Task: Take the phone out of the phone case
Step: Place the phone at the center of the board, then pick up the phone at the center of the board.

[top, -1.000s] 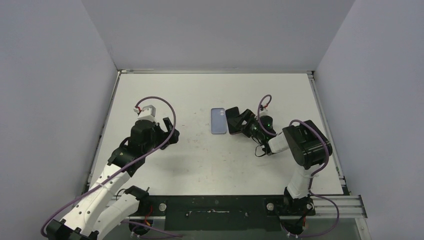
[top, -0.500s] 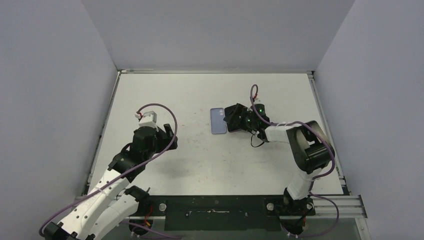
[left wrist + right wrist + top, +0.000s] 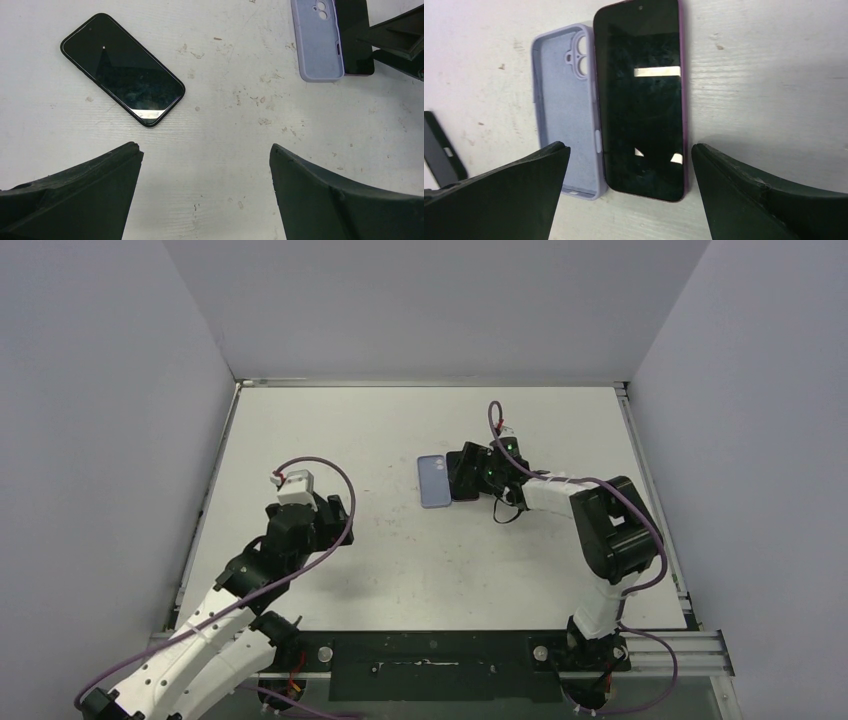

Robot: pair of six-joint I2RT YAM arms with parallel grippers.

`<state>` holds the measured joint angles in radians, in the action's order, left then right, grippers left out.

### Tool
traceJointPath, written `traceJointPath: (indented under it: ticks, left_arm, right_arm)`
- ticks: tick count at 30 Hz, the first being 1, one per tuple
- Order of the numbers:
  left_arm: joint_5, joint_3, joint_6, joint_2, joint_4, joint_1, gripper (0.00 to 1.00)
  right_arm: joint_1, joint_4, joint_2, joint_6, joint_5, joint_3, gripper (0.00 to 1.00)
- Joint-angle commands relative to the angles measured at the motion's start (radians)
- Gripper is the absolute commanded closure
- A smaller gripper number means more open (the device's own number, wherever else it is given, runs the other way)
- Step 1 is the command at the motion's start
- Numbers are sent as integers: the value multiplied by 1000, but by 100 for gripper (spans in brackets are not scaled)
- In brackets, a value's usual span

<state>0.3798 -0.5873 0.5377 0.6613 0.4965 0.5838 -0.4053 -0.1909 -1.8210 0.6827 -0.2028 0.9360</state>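
Left gripper [image 3: 205,150] wide open and empty over the table [image 3: 225,130], with a 2nd black phone [image 3: 122,69] lying ahead of it. Next comes the lilac case [image 3: 566,110], empty and hollow side up, with the purple-rimmed phone [image 3: 641,100] screen-up touching its right edge, and the right gripper [image 3: 629,147] spread wide above both, holding nothing. Risk, my call: the right fingers sit close over the phone, so a low or sideways retreat could drag it back onto the case. Only the left wrist view shows the black phone whole; the top view doesn't make it out by the left arm.
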Motion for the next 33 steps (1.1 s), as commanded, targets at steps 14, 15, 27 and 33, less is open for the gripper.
traceJointPath:
  ticks: [14,15,27,33]
  left_arm:
    - [106,-95,313,191,85,-69,3]
    - [93,-97,341,211,86,-91,3]
    - [130,-207,413,555,93,-218,3]
    - [141,-295,457,761,73,-298,3]
  right_arm:
    - [-8,394,398,-331,71,-39,0]
    - [-8,397,455,-361,72,-55,0]
    - [-2,329,952,-326,119,-211,0]
    - [9,394,960,-379,121,-178,0]
